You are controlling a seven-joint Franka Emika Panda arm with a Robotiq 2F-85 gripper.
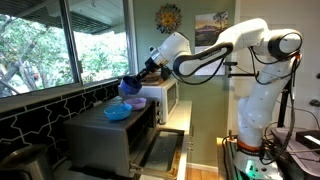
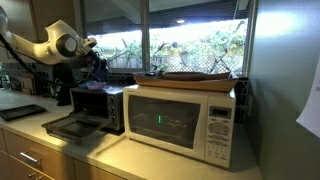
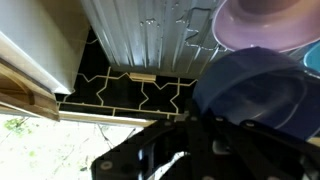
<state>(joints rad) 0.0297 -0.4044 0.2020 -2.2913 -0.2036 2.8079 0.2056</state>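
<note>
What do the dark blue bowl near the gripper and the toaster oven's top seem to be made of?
The dark blue bowl: probably plastic, smooth, soft sheen, even colour. The toaster oven's top: apparently metal, grey, ribbed, with bright reflections.

You worked in a home kitchen: below the gripper (image 1: 132,86) stood a toaster oven (image 1: 100,140) on a counter (image 2: 108,152), with a microwave (image 2: 180,122) beside it. A black tiled backsplash (image 3: 130,95) and a garden window (image 1: 50,45) lay just behind.
</note>
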